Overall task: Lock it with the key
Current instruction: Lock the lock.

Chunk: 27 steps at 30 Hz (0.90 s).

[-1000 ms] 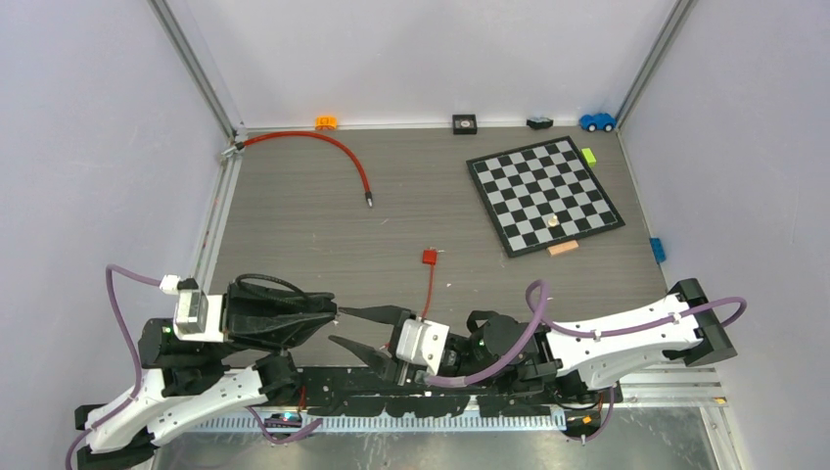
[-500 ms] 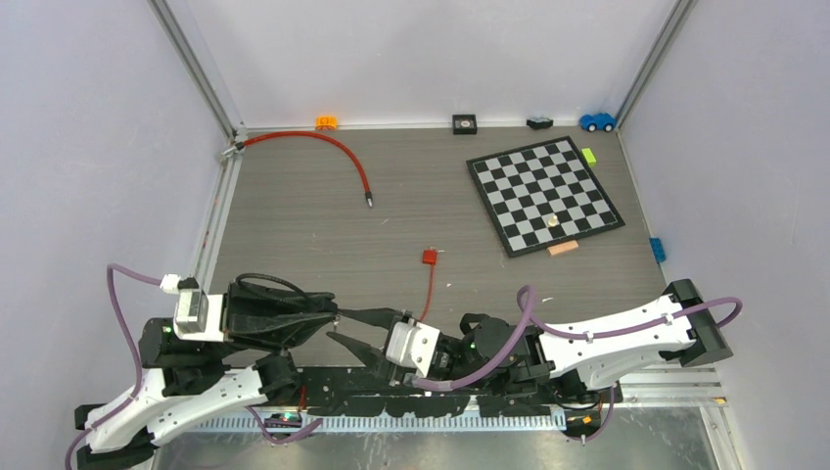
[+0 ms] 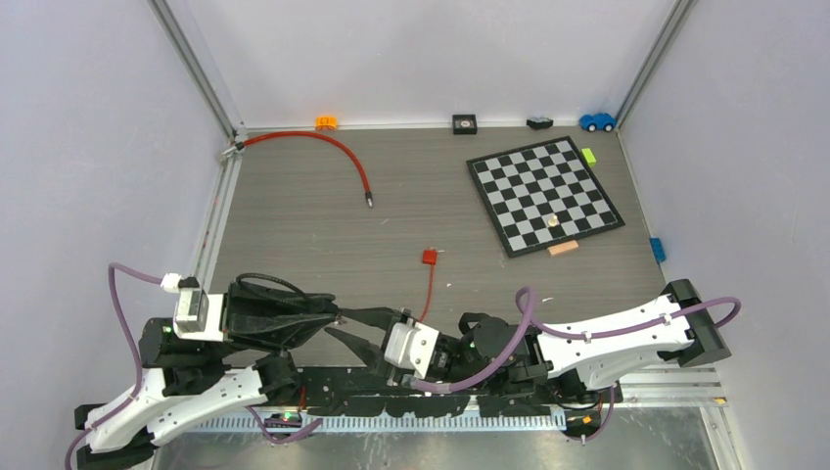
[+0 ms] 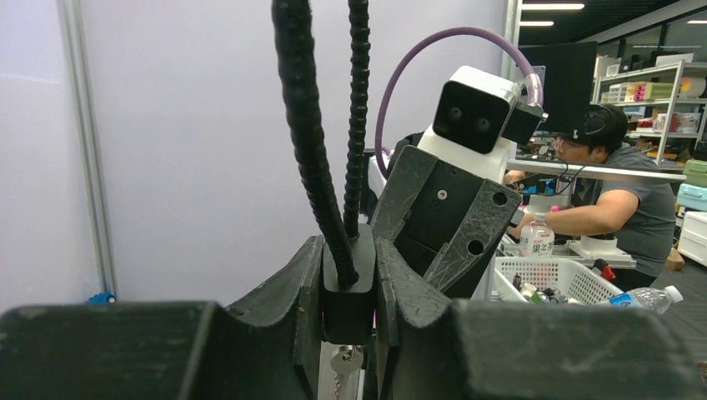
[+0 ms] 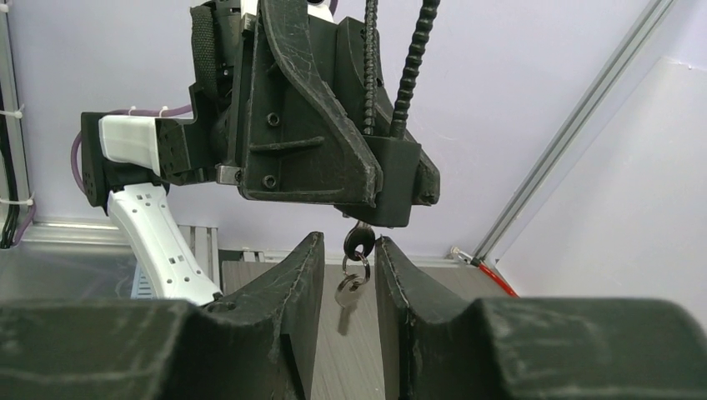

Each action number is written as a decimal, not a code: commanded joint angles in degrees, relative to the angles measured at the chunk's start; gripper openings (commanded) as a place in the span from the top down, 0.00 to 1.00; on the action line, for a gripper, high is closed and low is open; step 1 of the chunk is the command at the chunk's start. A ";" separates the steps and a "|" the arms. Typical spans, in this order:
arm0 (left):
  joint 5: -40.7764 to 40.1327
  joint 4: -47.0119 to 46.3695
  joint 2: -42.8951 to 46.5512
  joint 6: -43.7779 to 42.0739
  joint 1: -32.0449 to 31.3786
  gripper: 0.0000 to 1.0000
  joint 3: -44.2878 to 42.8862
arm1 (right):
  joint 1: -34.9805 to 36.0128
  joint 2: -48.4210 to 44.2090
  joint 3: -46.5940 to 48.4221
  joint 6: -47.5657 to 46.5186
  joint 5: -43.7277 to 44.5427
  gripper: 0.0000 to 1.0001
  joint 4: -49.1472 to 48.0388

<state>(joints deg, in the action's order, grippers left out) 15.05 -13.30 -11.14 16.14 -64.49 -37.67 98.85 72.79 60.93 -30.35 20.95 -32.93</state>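
Note:
My left gripper (image 4: 348,275) is shut on the black body of a cable lock (image 4: 348,292), held up in the air; its ribbed black cable (image 4: 313,142) rises from the top. A silver key (image 4: 344,360) hangs from the lock's underside. In the right wrist view the lock (image 5: 398,187) sits just above my right gripper (image 5: 348,258). That gripper is open, with a jaw on either side of the black-headed key (image 5: 358,242) in the lock. A spare key (image 5: 346,296) dangles from its ring. From above, both grippers meet near the table's front edge (image 3: 357,331).
A red wire with a red plug (image 3: 429,257) lies just beyond the grippers. A red cable (image 3: 323,147) curves at the back left. A chessboard (image 3: 543,196) lies at the back right. Small toys line the back wall, among them a blue car (image 3: 597,121).
My right gripper has moved a little left towards the left gripper, bringing its jaws around the key. The left arm has held still.

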 commanded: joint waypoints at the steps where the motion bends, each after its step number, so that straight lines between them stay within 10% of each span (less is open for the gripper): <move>1: 0.42 -3.73 -0.64 0.38 0.13 1.00 -0.11 | 0.17 0.15 2.96 -1.02 0.55 0.67 -2.74; 16: 0.58 -3.66 -0.71 0.47 0.10 1.00 -0.26 | -0.47 0.57 3.47 0.22 -0.17 0.99 -0.78; 27: 3.48 -2.35 -1.65 0.93 0.13 1.00 -1.49 | -4.75 -3.64 1.67 10.55 -11.50 0.99 3.53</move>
<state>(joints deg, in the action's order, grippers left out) 13.28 -13.89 -11.31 16.12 -64.29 -37.58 95.50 72.10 62.17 -27.16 17.41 -30.83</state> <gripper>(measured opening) 0.236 0.063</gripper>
